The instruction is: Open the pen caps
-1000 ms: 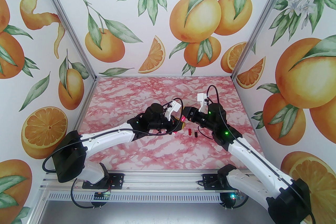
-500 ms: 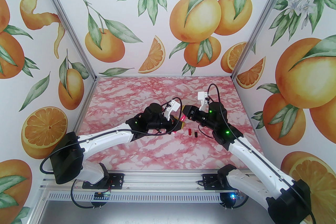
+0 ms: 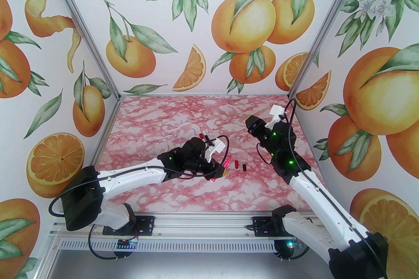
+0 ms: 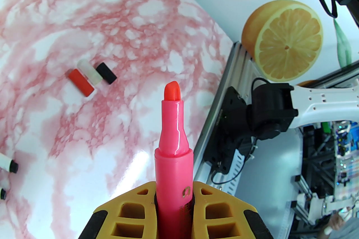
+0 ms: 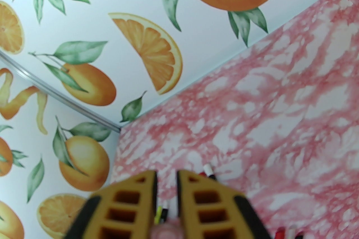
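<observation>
Pink marker [image 4: 174, 148], tip bare, is pinched in my left end effector [image 4: 174, 187]. My right end effector [image 5: 167, 176], well apart, seems pressed on its blurry pink cap [image 5: 165, 228]. Three loose caps [image 4: 89, 78] lie together on the desk [image 4: 56, 8]. Next, I judge: set this cap beside them.

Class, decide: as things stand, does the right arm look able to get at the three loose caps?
Probably yes: the caps lie uncovered near that arm, though the right pincer is shut on a pink piece.
</observation>
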You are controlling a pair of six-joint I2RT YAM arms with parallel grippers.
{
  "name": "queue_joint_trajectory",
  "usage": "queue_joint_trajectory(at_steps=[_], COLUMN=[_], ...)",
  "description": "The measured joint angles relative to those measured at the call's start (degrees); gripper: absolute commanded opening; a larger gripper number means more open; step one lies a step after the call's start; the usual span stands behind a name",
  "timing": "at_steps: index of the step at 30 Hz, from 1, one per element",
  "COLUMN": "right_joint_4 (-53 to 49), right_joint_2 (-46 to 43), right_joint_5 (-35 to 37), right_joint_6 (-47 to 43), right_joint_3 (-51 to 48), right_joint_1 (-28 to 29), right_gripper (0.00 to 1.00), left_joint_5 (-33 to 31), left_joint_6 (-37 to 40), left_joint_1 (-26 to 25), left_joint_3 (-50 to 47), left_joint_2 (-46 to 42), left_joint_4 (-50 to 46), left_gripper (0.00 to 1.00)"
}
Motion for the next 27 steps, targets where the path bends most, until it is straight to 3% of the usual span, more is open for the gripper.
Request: queue_joint_trajectory(at_steps=[6,14,20,27], right_joint_4=[-12.96,-25.49,-29.29,-28.65], right_joint_2=[-2.14,-4.04,-3.85,1.86], right_joint_5=[-1.70,0.09,2.23,3.06], right_joint_6=[-8.41,-15.91,-17.81,-17.90], right_joint_3=[0.07,-3.50,-7.91,-11.72], right_joint_1=[0.00,0.00,0.00,0.00], right_gripper=[0.13,0.13,0.14,0.15], left_joint_5=[-6.16,-9.77,-10.45,-10.58], left_joint_6=[0.72,2.49,3.26,4.48], left_joint_1=[3.48,6.75,10.43,11.13], left_joint_3=[-1.22,-3.17,-5.40,-6.05], left_joint_2=[-8.07,-12.48,-16.87,-19.52], left_joint_4=[-2.27,-4.66,-5.64,-7.65], left_gripper=[0.01,0.01,0.01,0.01])
